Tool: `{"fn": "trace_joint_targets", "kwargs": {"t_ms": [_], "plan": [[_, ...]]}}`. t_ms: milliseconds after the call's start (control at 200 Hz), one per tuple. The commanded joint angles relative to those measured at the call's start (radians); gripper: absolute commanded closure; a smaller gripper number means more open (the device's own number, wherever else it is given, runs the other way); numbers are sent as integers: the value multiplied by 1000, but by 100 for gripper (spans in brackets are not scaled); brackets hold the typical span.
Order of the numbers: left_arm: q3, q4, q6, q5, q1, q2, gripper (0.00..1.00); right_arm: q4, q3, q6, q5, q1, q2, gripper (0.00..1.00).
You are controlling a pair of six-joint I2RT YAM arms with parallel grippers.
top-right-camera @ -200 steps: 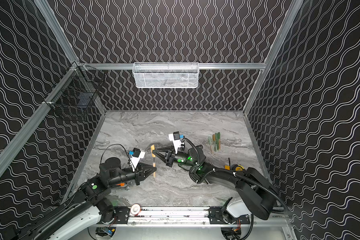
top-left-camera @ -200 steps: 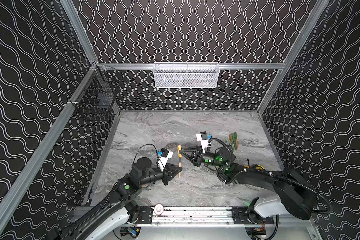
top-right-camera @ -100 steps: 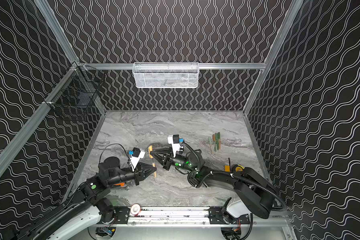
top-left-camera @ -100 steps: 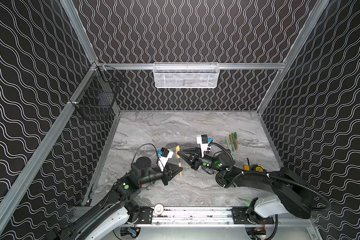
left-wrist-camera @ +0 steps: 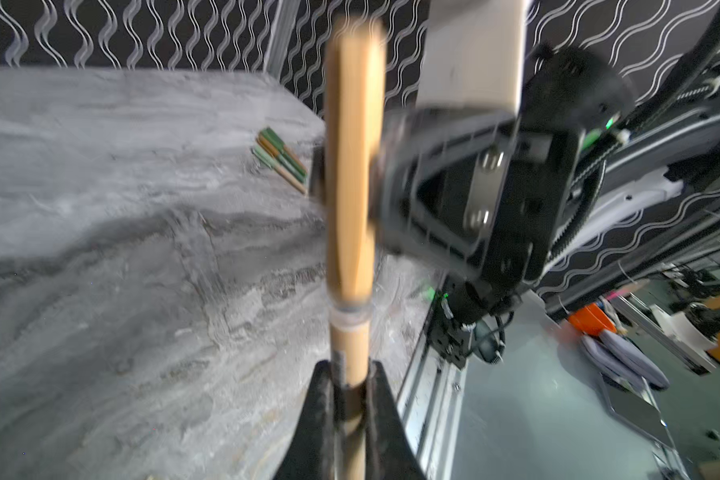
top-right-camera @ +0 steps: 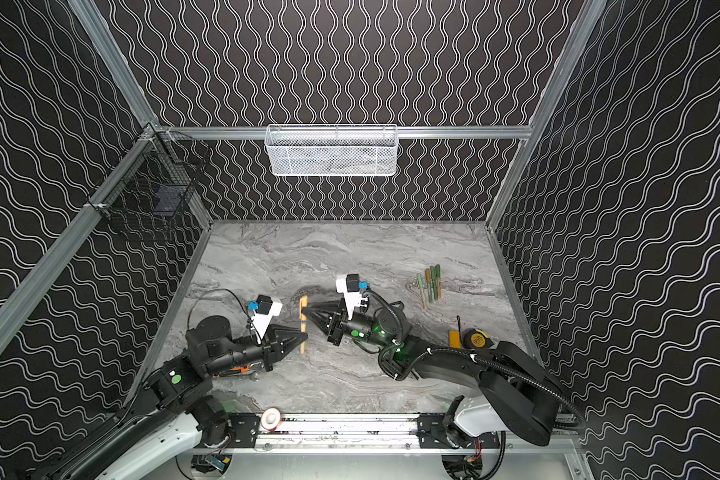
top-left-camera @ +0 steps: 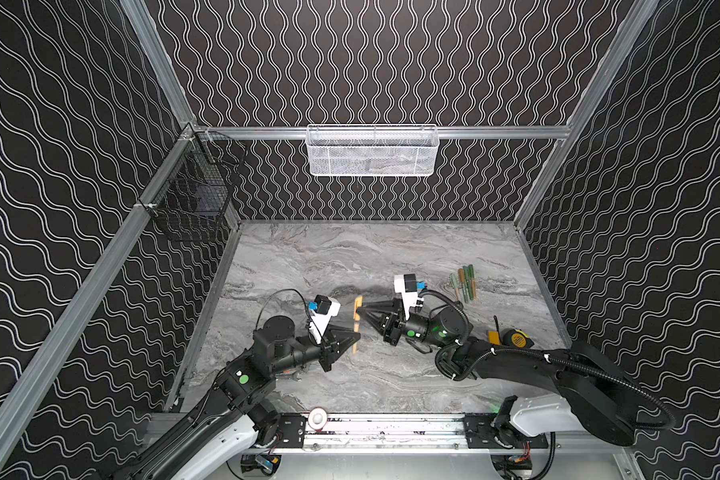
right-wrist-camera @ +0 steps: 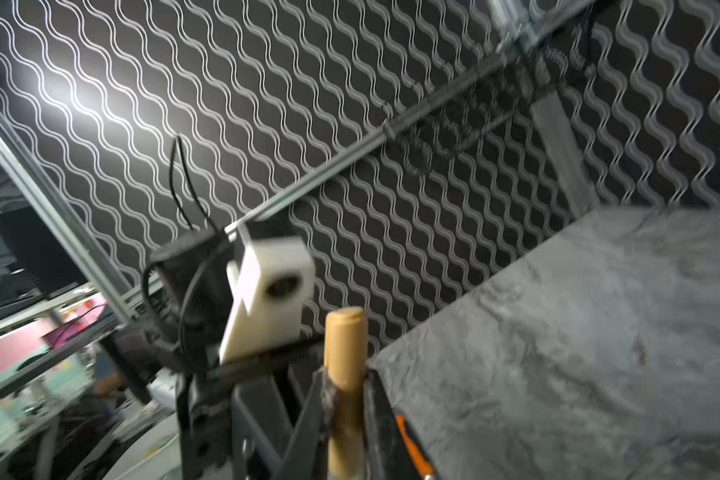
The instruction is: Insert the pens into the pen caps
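My left fingers clamp the tan pen above the bench, well left of the row of capped pens. The pen's end meets the tan cap (blurred there), pinched by my right fingers, nearer that row.

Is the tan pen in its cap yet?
Partly in: the cap hides the tip of the pen, but a pale collar shows between them.
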Motion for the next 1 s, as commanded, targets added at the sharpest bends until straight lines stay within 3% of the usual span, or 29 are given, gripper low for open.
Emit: {"fn": "trace_joint_targets", "kwargs": {"t_ms": [0,355,526,726,991], "plan": [[18,155,20,-40,3,5,100,-96,-2,-15,-36,-1,-1,89],[40,137,33,-33,4,7,100,-18,-23,45,-49,15,10,89],[82,131,43,64,3,60,100,-97,-12,30,-90,11,-64,85],[117,115,49,134,3,104,100,-251,14,19,-162,-19,-182,71],[109,183,33,227,3,129,100,-462,50,-3,-324,-101,-303,41]]}}
